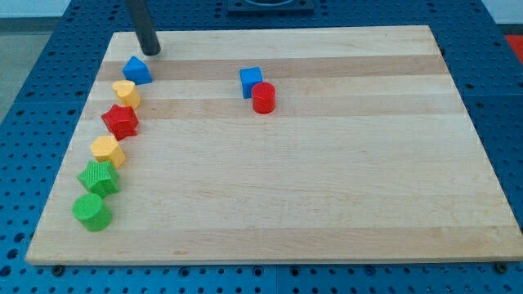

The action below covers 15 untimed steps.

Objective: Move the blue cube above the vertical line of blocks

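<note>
The blue cube point(251, 81) sits near the board's top middle, touching a red cylinder point(263, 98) at its lower right. A line of blocks runs down the view's left: a blue triangular block point(137, 70) at the top, then a yellow block point(126, 93), a red star point(120, 121), a yellow block point(107, 151), a green block point(99, 177) and a green cylinder point(91, 211). My tip point(151, 52) rests on the board just above and right of the blue triangular block, far left of the blue cube.
The wooden board point(327, 188) lies on a blue perforated table point(33, 98). The line of blocks runs close to the board's left edge.
</note>
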Tool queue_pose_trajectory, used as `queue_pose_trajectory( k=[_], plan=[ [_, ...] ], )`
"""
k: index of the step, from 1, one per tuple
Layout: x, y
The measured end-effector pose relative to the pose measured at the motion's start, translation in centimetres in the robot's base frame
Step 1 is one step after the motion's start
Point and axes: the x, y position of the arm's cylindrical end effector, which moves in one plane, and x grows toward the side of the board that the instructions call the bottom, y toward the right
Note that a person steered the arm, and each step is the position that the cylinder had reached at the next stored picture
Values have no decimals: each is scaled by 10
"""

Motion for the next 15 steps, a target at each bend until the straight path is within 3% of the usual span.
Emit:
queue_pose_trajectory(
  k=[5, 7, 9, 10, 13, 14, 15],
  plan=[
    [33, -30],
    [23, -31],
    [25, 65],
    [41, 75],
    [160, 83],
    [186, 125],
    [185, 186]
  ],
)
